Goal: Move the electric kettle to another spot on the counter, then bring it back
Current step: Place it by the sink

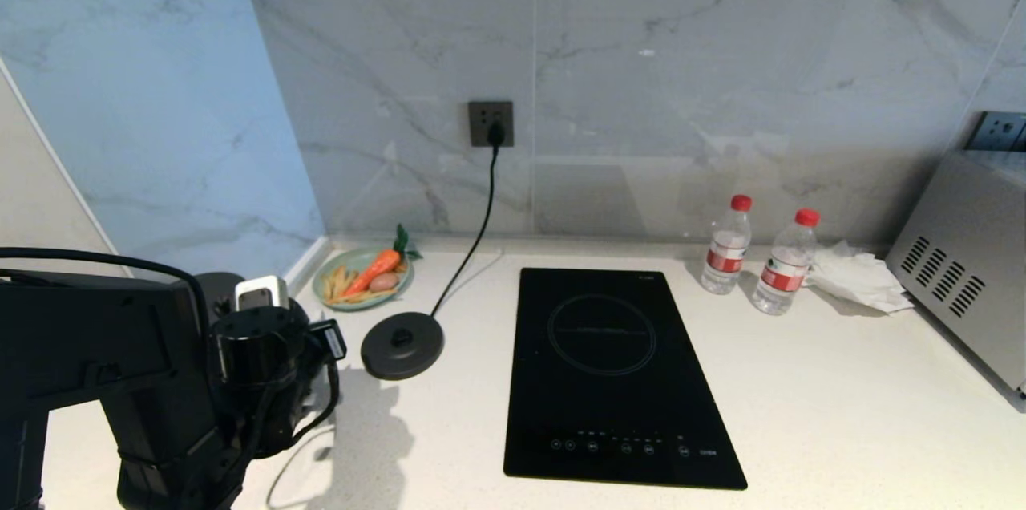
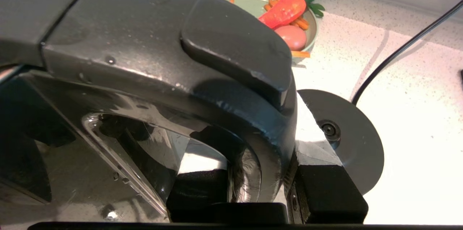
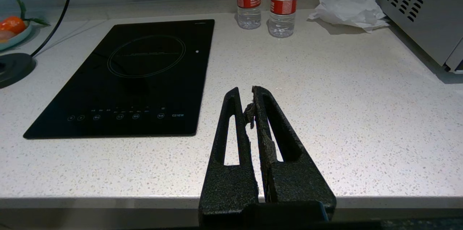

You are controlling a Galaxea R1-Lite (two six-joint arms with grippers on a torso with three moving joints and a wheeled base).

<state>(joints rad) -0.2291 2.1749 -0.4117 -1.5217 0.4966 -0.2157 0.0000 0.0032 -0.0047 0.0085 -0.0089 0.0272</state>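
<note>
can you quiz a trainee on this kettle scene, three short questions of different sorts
1. True or false: the electric kettle is sitting on its base disc.
2. Which gripper grips the kettle's handle? A) left gripper B) right gripper C) neither
3. What lies on the green plate at the back of the counter?

Key:
1. False: the disc is bare, with the kettle off to its side.
2. A: the left fingers close on the handle, while the right gripper is shut on nothing, over the counter's front edge.
3. A carrot and other food pieces.
</note>
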